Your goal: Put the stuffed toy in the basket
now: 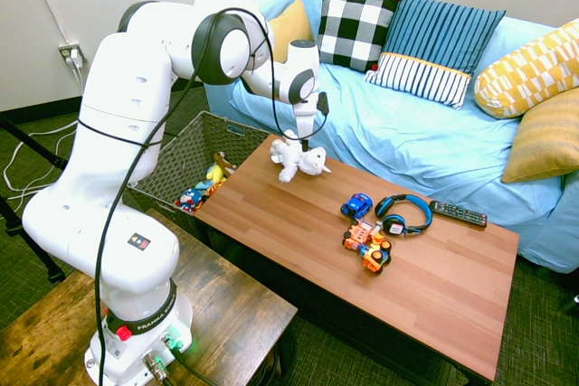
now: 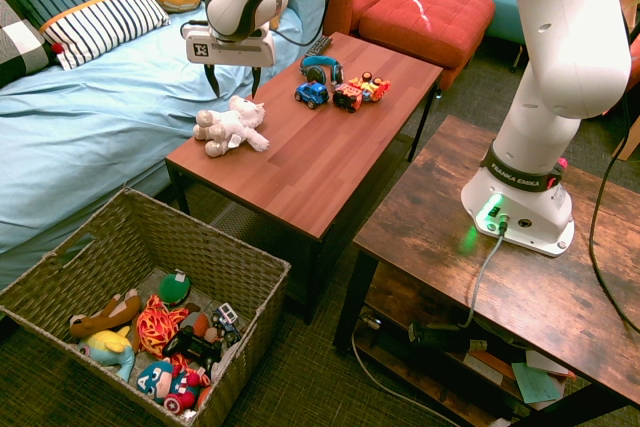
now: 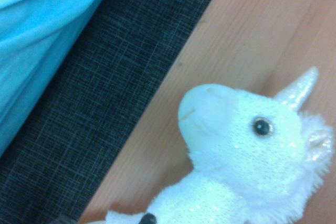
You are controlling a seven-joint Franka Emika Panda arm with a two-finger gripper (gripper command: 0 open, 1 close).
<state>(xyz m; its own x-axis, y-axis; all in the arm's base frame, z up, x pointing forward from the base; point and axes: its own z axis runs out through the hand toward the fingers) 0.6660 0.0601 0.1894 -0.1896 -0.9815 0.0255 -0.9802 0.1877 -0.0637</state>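
"FRANKA EMIKA" runs along the white arm. Its gripper (image 2: 231, 81) hangs fingers-down with jaws spread wide, holding nothing, just above the stuffed unicorn (image 2: 232, 127). The toy lies on its side near the coffee table's (image 2: 300, 172) sofa-side edge, lengthwise along it, outside the wicker basket (image 2: 75, 267).

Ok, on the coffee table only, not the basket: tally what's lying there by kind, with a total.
Stuffed toy: 1, the white unicorn
Toy vehicles: 2, one blue toy car and one orange toy truck
Headphones: 1, blue and black
Remote control: 1, black
Total: 5
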